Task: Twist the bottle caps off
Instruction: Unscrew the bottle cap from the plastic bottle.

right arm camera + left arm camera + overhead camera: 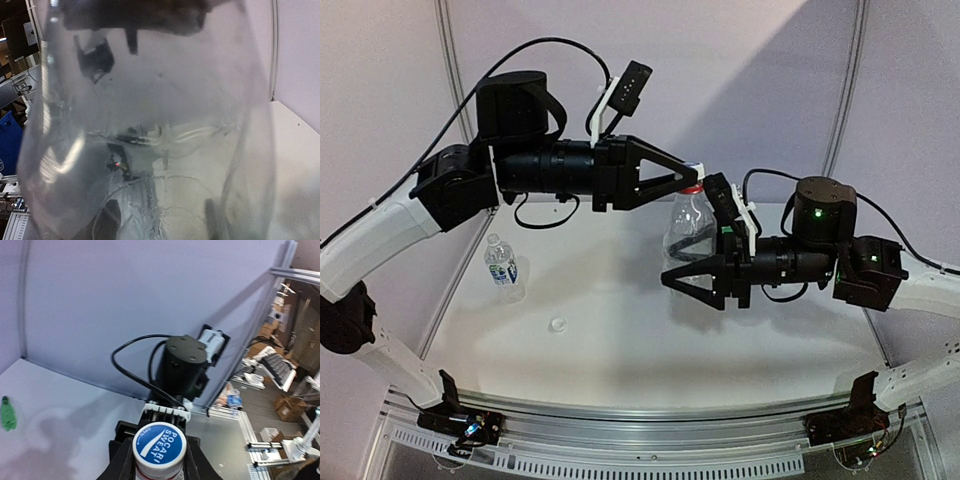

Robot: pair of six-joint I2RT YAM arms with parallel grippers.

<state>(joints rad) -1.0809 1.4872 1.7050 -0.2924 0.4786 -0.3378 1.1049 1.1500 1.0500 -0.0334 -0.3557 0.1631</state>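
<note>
Two robot arms meet over a white table (620,345), sharing one clear bottle (688,228) held up between them. The bottle is roughly upright in the overhead view, with its long axis running from the cap at the far, upper end to the base at the near, lower end (the exact tilt cannot be judged). The left gripper (692,177) reaches in from the left and is clamped tight on the cap (159,449). A black finger (120,462) presses each side of it. The cap's blue-and-white printed top faces the left wrist camera squarely, with a red ring just beneath it.

The right gripper (672,276) comes in from the right and is closed partway around the bottle's lower body. The bottle's clear wall fills most of the right wrist view.

A second bottle (503,267), with a blue-and-white label, stands upright on the table's left side, well apart from the arms. A loose white cap (557,324) rests on the bare surface nearer the front edge. A green bottle (7,414) shows small and far off, seemingly lying flat close to the wall.

Pale lilac wall panels (770,80) enclose the table at the back and sides, and an aluminium rail (640,428) runs along the near edge. Past the panels, the left wrist view shows a workshop with cardboard boxes (287,407) and metal framing.
</note>
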